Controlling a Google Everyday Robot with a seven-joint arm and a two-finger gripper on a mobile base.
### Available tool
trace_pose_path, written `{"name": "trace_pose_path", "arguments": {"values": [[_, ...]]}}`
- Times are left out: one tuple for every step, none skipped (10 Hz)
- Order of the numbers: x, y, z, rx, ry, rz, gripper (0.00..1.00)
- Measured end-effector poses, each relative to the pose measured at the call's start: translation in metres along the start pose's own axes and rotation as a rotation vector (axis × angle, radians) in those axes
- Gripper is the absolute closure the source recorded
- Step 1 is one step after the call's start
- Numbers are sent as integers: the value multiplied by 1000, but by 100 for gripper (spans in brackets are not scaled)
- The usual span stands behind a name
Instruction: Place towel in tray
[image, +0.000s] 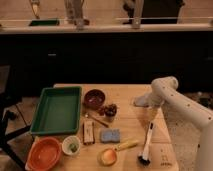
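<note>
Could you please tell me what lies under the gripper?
A grey towel on the table's right side, below the gripper. The arm covers part of the towel.

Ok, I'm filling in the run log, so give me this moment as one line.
gripper: at towel, contact unclear | towel: right side, not yet in tray | green tray: left side, apart from towel
</note>
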Motion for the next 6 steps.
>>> {"name": "trace_pose_path", "arguments": {"values": [[3, -15, -1, 6, -16, 23, 20], [3, -27, -1, 11, -27, 36, 20], [-2, -39, -2, 15, -44, 36, 20], [-3, -45, -3, 21, -54, 35, 20], [-4, -49, -4, 27, -66, 34, 20], [-6, -53, -5, 37, -81, 33, 20]]}}
